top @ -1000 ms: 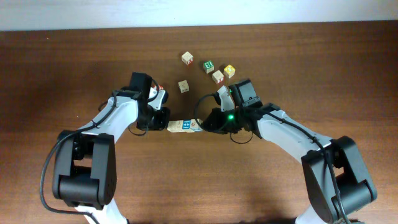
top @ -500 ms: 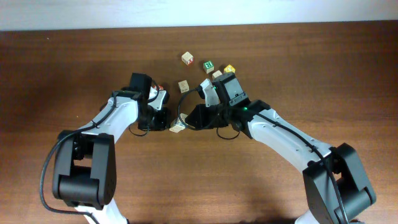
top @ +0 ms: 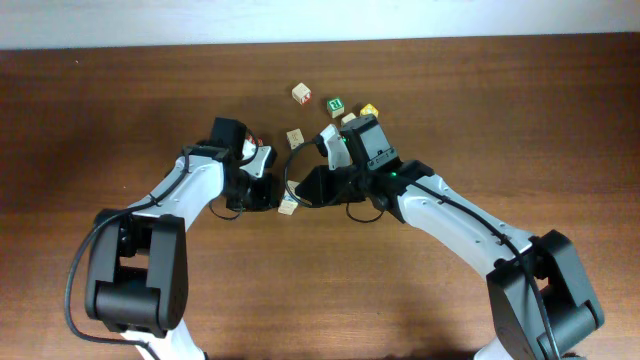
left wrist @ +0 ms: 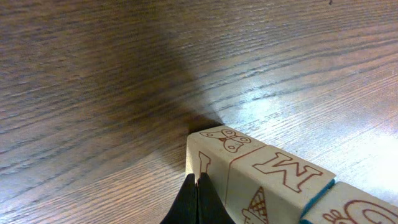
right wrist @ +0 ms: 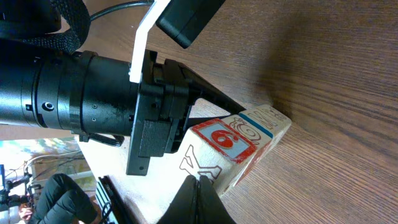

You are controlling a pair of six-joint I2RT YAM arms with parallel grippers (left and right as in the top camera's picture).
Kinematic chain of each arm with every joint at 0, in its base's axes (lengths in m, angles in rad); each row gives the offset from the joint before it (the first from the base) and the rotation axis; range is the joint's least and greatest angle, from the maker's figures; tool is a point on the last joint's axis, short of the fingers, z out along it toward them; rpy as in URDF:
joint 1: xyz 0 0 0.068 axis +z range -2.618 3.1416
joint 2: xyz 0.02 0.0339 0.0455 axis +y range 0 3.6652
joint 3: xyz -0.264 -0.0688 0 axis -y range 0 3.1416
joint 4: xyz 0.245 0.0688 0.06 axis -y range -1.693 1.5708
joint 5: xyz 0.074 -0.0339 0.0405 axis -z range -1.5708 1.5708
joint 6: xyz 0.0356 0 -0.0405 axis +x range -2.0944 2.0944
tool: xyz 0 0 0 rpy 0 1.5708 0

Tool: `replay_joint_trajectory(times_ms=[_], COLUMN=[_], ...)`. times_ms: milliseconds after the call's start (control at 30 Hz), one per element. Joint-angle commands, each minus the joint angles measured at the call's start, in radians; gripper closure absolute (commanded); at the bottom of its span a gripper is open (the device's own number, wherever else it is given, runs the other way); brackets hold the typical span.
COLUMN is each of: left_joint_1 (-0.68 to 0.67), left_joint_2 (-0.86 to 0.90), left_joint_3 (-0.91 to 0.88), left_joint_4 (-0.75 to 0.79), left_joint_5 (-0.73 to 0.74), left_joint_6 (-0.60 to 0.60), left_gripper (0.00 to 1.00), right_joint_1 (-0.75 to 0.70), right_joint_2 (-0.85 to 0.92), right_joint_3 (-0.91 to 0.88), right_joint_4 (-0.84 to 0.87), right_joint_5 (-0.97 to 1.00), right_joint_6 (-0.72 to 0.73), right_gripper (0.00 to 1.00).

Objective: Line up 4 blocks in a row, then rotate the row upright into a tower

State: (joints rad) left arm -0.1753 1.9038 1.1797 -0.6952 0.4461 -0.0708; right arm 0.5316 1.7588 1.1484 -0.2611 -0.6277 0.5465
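Observation:
A short row of pale wooden blocks (left wrist: 280, 171) lies on the table; the nearest end block (left wrist: 211, 155) carries faint brown prints, and then come an M block and a blue-edged one (left wrist: 348, 205). My left gripper (left wrist: 198, 182) is shut, its tips against that end block. In the right wrist view the row shows a red-framed 6 face (right wrist: 225, 140) and a blue-edged face (right wrist: 261, 121). My right gripper (right wrist: 198, 182) is shut, its tips touching a beige printed block (right wrist: 205, 163). From overhead most of the row (top: 288, 206) shows, between the left gripper (top: 270, 197) and the right gripper (top: 303, 192).
Loose cubes lie behind the arms: a beige one (top: 302, 93), a green-faced one (top: 335, 104), a yellow-faced one (top: 369, 110) and a plain beige one (top: 295, 138). The table's far edge meets a white wall (top: 320, 20). Both arms crowd the middle of the table.
My right gripper has swung left and away from the front edge. The row of blocks has turned from lying left to right and is now mostly in view beside that gripper. The left gripper has barely shifted.

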Motion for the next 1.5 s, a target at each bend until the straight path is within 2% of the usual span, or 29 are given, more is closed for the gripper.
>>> replay_joint_trajectory(times_ms=[0, 100, 167, 333, 400, 467, 733, 967, 1133, 1467], left_joint_1=[-0.021, -0.02, 0.014, 0.059, 0.068, 0.08, 0.08, 0.08, 0.081, 0.312], left_joint_2=[0.002, 0.002, 0.002, 0.002, 0.002, 0.002, 0.002, 0.002, 0.002, -0.179], left_joint_3=[-0.001, -0.001, -0.001, -0.001, -0.001, -0.001, -0.001, -0.001, 0.002, 0.007], left_joint_4=[-0.004, -0.002, 0.014, 0.007, 0.018, 0.03, 0.03, 0.031, 0.055, 0.036], left_joint_5=[0.074, 0.074, 0.07, 0.069, 0.025, 0.025, 0.025, 0.025, 0.006, -0.081], left_joint_6=[0.011, 0.011, -0.052, -0.096, -0.146, -0.146, -0.146, -0.145, -0.144, -0.115], left_gripper=[1.0, 1.0, 1.0, 1.0, 1.0, 1.0, 1.0, 1.0, 1.0, 1.0], right_joint_1=[0.019, 0.02, 0.045, 0.045, 0.046, 0.046, 0.044, 0.043, 0.042, -0.135], right_joint_2=[0.019, 0.021, 0.021, 0.022, 0.022, 0.023, 0.019, -0.047, -0.132, -0.182], right_joint_3=[-0.008, -0.008, -0.008, -0.008, -0.008, -0.008, 0.002, 0.002, 0.002, 0.002], right_joint_4=[-0.003, -0.003, 0.0, 0.0, 0.006, 0.053, 0.058, 0.056, 0.008, -0.222], right_joint_5=[0.074, 0.091, 0.117, 0.118, 0.143, 0.143, 0.089, 0.087, 0.123, 0.196], right_joint_6=[0.005, 0.005, 0.01, 0.009, 0.009, 0.013, 0.019, 0.002, -0.039, -0.154], right_gripper=[0.96, 0.96, 0.96, 0.96, 0.96, 0.96, 0.96, 0.9, 0.86, 0.83])
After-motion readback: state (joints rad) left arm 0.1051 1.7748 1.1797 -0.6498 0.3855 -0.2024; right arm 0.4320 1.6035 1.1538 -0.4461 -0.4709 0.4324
